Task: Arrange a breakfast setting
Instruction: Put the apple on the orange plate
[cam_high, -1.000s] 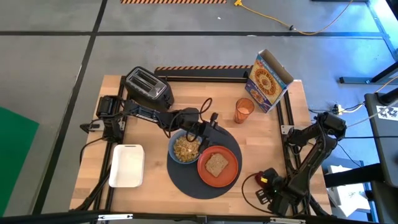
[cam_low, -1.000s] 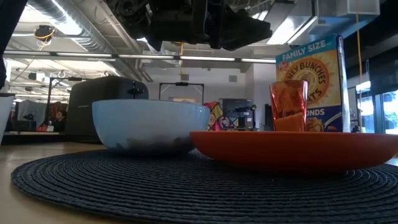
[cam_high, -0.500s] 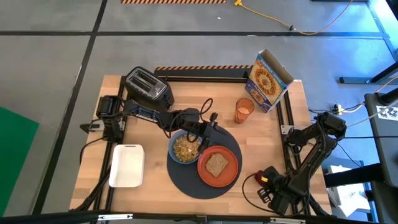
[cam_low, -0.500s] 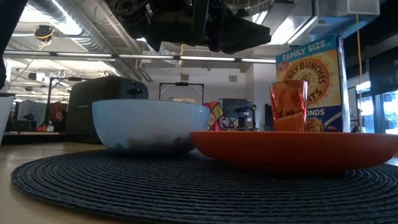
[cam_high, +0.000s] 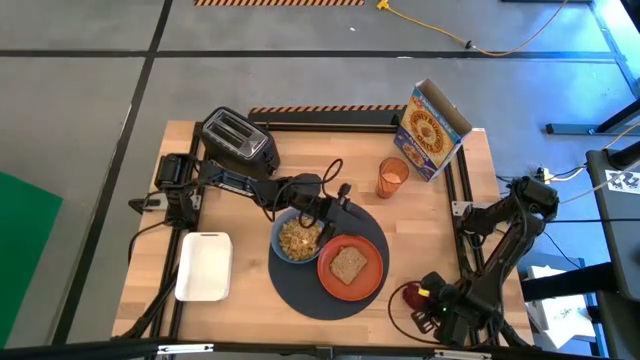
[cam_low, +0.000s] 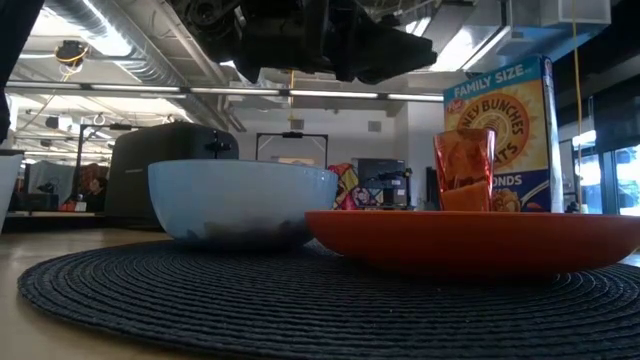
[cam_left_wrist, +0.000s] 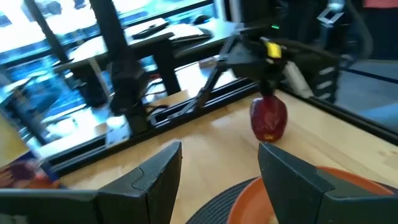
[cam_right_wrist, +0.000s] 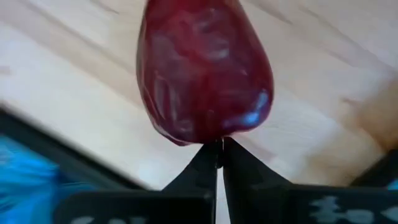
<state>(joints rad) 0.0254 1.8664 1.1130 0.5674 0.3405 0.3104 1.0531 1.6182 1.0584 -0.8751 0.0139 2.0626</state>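
While the right gripper (cam_right_wrist: 219, 163) is pinching its jaws together just to the front right of the dark-red fruit (cam_right_wrist: 202, 71), the tips are meeting on nothing, so any lift is risking an empty hand; the fruit is sitting on bare wood just beside them, and a nudge could roll it; the left gripper (cam_left_wrist: 217, 163) is hanging over the orange plate (cam_left_wrist: 292, 202), jaws apart.

Mat (cam_high: 300, 285) near tabletop (cam_high: 420, 215) front centre. Bowl (cam_high: 298, 240) on mat's left part, plate (cam_high: 372, 268) on its right, touching bowl; toast (cam_high: 348, 264) on plate. Cup (cam_high: 392, 177) behind plate, cereal box (cam_high: 432, 130) just right of cup. Toaster (cam_high: 238, 140) back left, tray (cam_high: 204, 265) front left. Fruit (cam_high: 410, 296) front right, off mat.
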